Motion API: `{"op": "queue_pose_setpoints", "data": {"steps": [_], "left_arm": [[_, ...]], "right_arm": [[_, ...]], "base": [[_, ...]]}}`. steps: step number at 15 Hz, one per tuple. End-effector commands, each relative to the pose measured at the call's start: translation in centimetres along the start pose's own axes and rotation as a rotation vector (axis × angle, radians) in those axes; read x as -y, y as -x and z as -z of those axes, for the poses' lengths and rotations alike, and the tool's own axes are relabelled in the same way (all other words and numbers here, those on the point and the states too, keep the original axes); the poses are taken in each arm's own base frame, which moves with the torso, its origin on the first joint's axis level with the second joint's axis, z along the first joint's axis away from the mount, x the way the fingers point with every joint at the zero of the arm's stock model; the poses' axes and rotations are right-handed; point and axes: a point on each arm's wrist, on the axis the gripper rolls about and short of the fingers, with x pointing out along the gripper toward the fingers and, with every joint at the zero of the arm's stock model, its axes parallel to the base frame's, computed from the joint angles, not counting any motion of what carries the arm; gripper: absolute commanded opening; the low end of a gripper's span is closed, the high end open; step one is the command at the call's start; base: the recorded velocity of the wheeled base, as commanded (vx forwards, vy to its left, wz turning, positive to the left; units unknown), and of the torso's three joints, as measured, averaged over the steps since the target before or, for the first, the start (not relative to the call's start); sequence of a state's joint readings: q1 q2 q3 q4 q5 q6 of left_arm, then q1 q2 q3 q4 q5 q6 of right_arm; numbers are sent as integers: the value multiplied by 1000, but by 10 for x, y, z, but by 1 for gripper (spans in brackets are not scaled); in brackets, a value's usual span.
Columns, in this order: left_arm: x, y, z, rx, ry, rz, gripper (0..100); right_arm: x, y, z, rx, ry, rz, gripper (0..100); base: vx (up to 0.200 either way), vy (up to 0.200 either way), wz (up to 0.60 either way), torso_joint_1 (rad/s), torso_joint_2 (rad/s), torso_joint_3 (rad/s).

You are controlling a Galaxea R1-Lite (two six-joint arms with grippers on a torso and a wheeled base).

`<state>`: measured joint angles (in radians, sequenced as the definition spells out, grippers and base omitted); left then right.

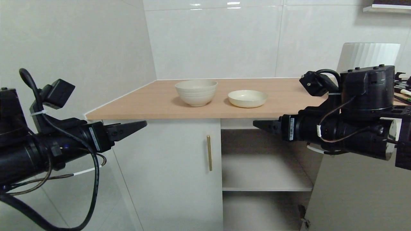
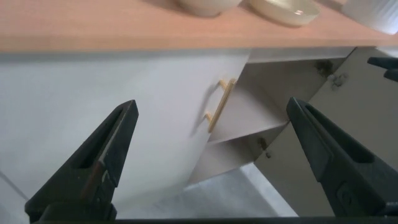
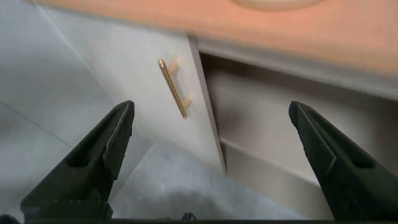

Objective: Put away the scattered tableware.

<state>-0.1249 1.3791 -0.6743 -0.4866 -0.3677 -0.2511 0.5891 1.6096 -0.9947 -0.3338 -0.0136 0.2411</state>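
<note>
Bowl (image 1: 196,92) — cream, faint horizontal ribbing round the wall. Shallow dish (image 1: 247,98) — paler cream with a yellowish tint, plain. Tabletop (image 1: 144,102): light tan wood grain. Cabinet door (image 1: 167,173) flat white; its handle (image 1: 209,153) brass-gold. Wall tiles (image 1: 212,38) glossy white. Fluted vessel (image 1: 369,55): white.

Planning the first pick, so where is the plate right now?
Head view: the plate sits on the counter just right of the bowl, apart from it, above the open shelf.
</note>
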Motion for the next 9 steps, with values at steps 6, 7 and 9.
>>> {"op": "queue_pose_setpoints", "data": {"steps": [6,7,9], "left_arm": [[-7,-23,2,-45,16,-1,100],[-8,-27,1,-47,17,-2,100],[-11,-36,-1,-54,20,-3,100]], "right_arm": [[5,-10,7,-30,-4,18,100],[6,-11,7,-29,-5,23,100],[9,-15,9,-31,-6,29,100]], "base": [[0,0,0,153,-440,-293],[0,0,0,168,-466,-286],[0,0,0,188,-474,-283]]}}
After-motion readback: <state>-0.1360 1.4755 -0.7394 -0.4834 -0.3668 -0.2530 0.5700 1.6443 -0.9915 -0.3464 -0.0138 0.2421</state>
